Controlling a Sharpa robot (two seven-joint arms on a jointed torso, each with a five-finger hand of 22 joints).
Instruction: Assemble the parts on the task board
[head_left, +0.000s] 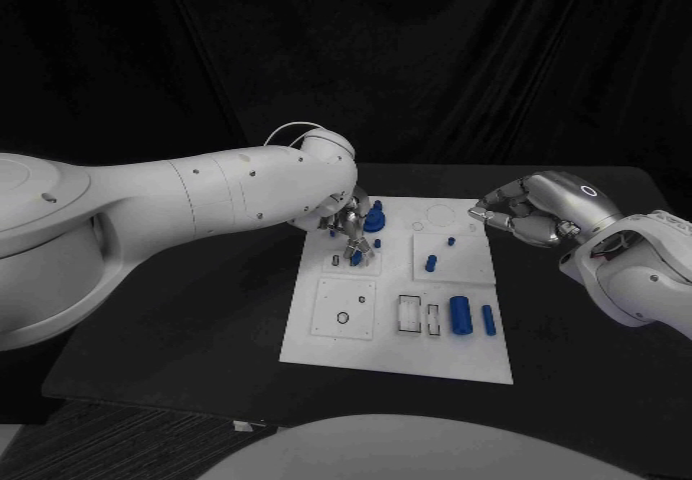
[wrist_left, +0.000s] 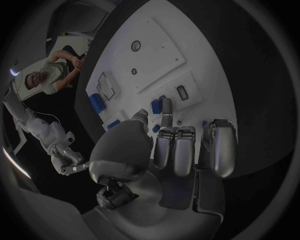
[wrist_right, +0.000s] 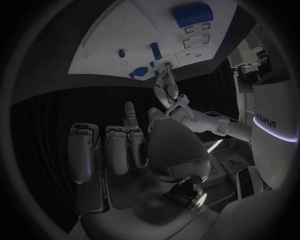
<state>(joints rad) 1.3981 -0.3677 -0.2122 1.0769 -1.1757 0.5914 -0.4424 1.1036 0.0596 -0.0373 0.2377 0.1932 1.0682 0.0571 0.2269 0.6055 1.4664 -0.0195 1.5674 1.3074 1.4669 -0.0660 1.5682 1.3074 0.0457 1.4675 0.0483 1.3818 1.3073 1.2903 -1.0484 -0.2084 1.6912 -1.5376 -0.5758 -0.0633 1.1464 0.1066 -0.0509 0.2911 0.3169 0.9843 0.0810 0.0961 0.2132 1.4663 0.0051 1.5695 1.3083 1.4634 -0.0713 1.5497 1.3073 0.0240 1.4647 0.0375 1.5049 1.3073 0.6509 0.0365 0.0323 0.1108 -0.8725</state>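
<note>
The white board lies mid-table, its long side running from 12 to 6 o'clock. The left hand is down over the board's 11 o'clock corner, fingertips pinching a small blue part above the board's surface beside a slot. Just toward 12 from it stands a taller blue piece. A blue peg stands near the board's middle, and 2 blue cylinders lie side by side at about 4 o'clock, next to black-outlined rectangular recesses. The right hand hovers off the board's 2 o'clock corner, fingers curled in, holding nothing. The only writing I can make out is on the robot's body in the right wrist view, and I can't read it surely.
</note>
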